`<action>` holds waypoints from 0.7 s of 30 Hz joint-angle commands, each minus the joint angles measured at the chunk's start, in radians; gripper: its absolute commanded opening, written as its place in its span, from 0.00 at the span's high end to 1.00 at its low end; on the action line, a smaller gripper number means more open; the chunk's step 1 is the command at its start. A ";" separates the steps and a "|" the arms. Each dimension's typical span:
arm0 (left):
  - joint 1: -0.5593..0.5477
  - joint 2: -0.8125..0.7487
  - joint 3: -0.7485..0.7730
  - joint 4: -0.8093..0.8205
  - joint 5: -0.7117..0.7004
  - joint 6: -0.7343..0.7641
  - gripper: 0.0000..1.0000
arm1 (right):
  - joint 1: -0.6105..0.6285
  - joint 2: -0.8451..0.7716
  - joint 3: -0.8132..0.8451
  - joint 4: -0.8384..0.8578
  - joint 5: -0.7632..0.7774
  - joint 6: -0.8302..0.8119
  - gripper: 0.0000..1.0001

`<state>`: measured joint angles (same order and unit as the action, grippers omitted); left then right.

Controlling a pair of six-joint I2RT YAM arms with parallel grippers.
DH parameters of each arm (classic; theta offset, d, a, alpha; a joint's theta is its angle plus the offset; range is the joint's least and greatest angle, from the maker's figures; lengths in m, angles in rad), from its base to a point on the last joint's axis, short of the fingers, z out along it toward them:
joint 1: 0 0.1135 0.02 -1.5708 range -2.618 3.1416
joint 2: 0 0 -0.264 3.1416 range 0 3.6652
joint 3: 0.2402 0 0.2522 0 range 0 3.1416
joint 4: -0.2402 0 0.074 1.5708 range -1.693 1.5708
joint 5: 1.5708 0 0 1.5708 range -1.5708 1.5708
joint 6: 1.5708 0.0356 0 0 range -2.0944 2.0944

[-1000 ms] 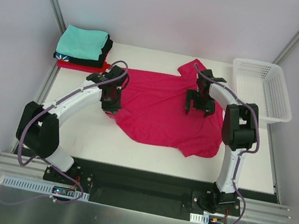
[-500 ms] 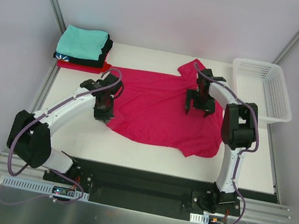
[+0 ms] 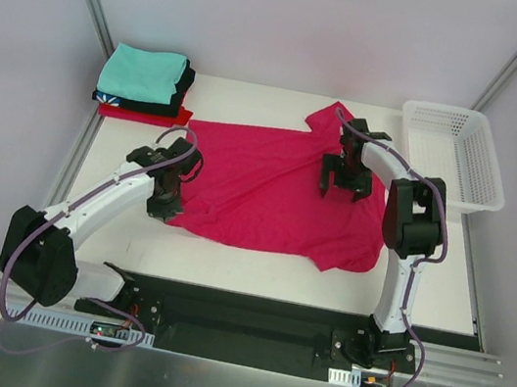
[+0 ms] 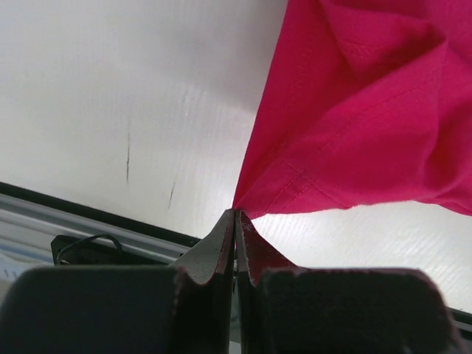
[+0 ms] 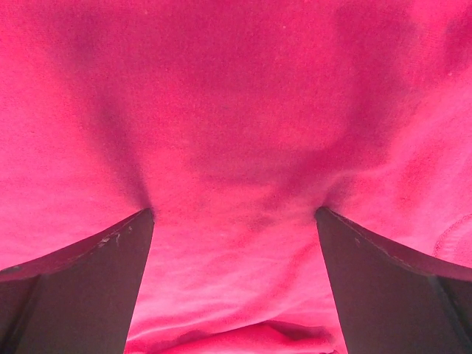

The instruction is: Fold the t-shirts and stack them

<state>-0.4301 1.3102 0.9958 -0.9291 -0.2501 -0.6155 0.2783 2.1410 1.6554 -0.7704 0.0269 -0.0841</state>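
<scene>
Pinching, left claw (image 4: 235, 214): fingers pressed together on a hem corner of the crimson-pink t-shirt (image 3: 269, 190), near the table's (image 3: 229, 253) left edge; that corner clears the table.
Right claw (image 5: 234, 214): spread wide, tips dimpling the same shirt toward the far right; cloth fills its whole view.
Shirt: spread mid-table, rumpled, its left margin partly hidden under the left arm.
Stack: far left corner, teal t-shirt (image 3: 143, 72) on top; black t-shirt (image 3: 183, 93) and red t-shirt (image 3: 142, 116) mostly covered.
Basket (image 3: 446, 110): far right corner.
</scene>
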 commanded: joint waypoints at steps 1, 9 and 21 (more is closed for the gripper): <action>0.013 -0.069 -0.045 -0.065 -0.037 -0.044 1.00 | -0.004 0.019 0.035 -0.030 -0.018 -0.009 0.04; 0.013 -0.114 -0.080 -0.071 -0.025 -0.058 1.00 | -0.004 0.019 0.035 -0.033 -0.018 -0.009 0.04; 0.013 -0.085 0.015 -0.082 0.021 -0.036 0.98 | -0.004 0.023 0.046 -0.038 -0.016 -0.011 0.04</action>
<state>-0.4236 1.2327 0.9665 -0.9661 -0.2405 -0.6483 0.2783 2.1464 1.6627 -0.7765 0.0219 -0.0872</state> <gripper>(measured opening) 0.005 0.961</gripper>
